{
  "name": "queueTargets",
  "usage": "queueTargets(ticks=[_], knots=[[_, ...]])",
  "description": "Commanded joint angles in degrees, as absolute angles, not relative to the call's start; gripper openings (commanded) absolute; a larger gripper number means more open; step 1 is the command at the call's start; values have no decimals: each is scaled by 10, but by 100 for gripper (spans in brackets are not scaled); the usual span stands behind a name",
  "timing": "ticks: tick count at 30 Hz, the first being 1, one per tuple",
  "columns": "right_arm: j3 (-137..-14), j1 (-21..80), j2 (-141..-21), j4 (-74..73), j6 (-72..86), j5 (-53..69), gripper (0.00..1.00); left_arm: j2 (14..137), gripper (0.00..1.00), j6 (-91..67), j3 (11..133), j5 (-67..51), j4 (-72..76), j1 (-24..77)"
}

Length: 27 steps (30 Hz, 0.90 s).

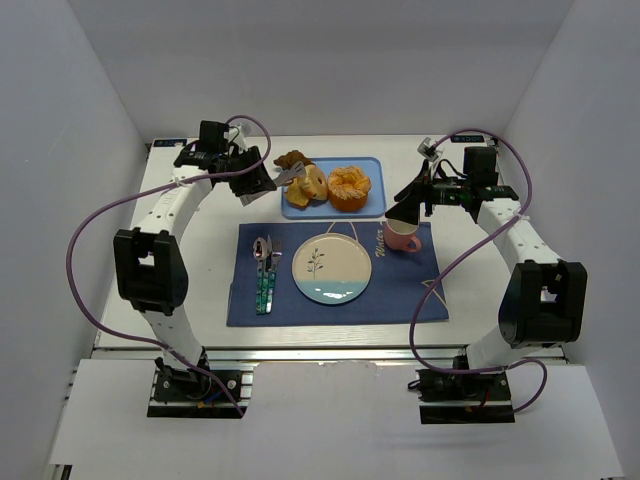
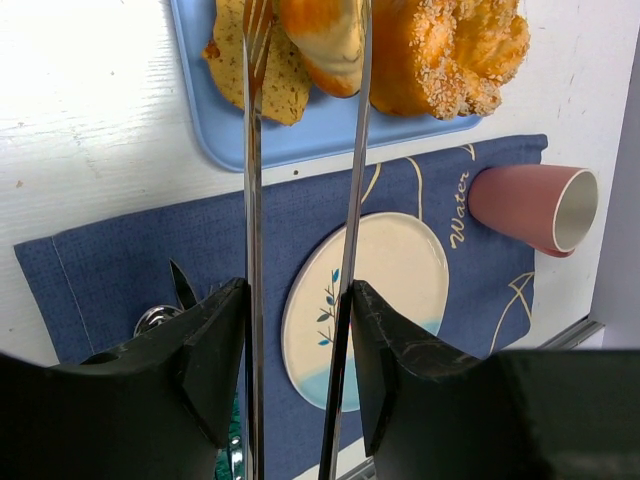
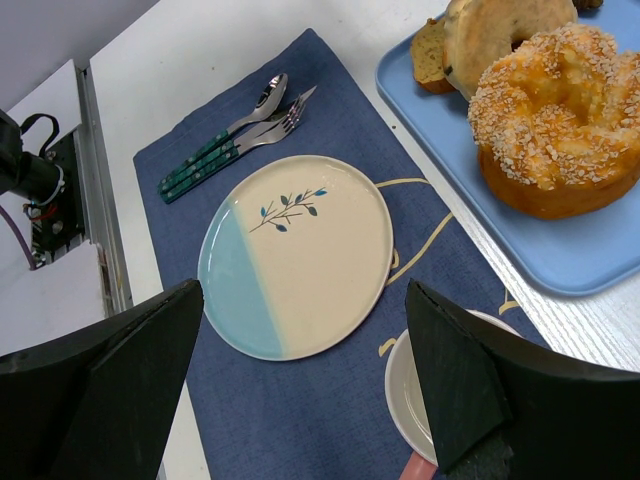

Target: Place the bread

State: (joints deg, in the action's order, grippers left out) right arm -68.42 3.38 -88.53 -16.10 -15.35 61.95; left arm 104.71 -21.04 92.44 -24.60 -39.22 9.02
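On the blue tray [image 1: 372,168] lie a pale golden ring of bread [image 1: 312,185], a flat seeded slice [image 2: 268,78] beside it and a large seeded bun [image 1: 349,187]. My left gripper [image 2: 298,292] holds a pair of metal tongs [image 2: 251,200]. The tongs' two arms reach out to the ring [image 2: 322,35] and bracket it. I cannot tell whether the ring is lifted off the tray. My right gripper [image 3: 305,290] stands wide open with nothing in it, hovering over the pink cup [image 3: 425,385] and the plate's edge.
A cream and light-blue plate [image 1: 331,268] sits mid-way on the dark blue placemat [image 1: 400,295]. A spoon and fork [image 1: 265,268] lie left of it. The pink cup [image 1: 403,239] stands at the mat's far right corner. White walls enclose the table.
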Motion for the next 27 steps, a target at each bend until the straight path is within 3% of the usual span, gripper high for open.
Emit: queueTargets(ticks=[1, 19, 27], knots=[[-682, 32, -867, -143, -149, 639, 87, 1046, 55, -203, 949, -249, -392, 92], [-674, 29, -867, -142, -149, 640, 87, 1078, 55, -207, 950, -280, -381, 97], [-671, 29, -864, -141, -149, 639, 87, 1073, 41, -219, 944, -306, -360, 97]])
